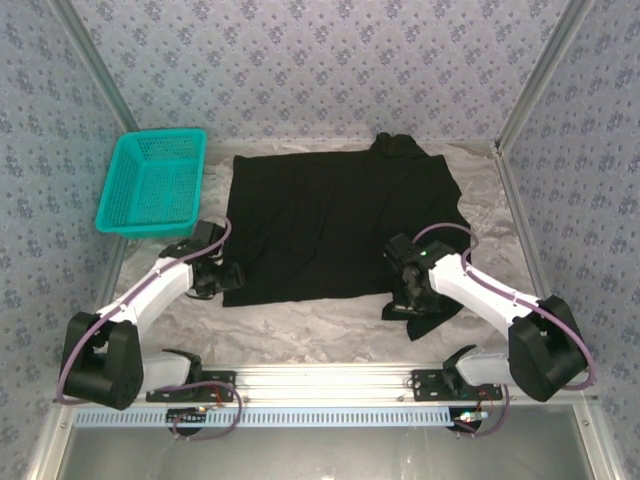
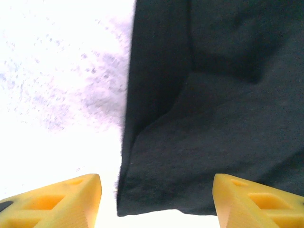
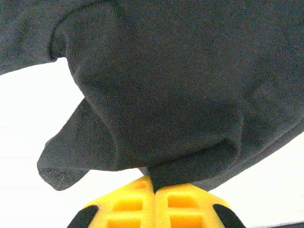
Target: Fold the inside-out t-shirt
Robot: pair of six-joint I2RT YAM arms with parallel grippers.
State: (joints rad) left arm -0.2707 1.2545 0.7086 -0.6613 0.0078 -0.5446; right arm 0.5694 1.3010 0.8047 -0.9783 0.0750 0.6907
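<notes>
The inside-out t-shirt (image 1: 330, 220) lies spread on the table with a plain black face up and a sleeve bunched at the back. My left gripper (image 1: 226, 277) is at the shirt's near left corner. In the left wrist view it (image 2: 156, 204) is open, its yellow fingertips (image 2: 61, 202) either side of that corner of the t-shirt (image 2: 213, 118). My right gripper (image 1: 406, 300) is at the near right part of the shirt. In the right wrist view it (image 3: 154, 183) is shut on a pinched fold of the black t-shirt (image 3: 180, 85), which bulges up in front of it.
A teal plastic basket (image 1: 155, 180) stands at the back left, close to the shirt's left edge. The table (image 1: 300, 325) is covered in pale crinkled sheeting, and patterned walls close in the sides and back. A metal rail (image 1: 330, 378) runs along the near edge.
</notes>
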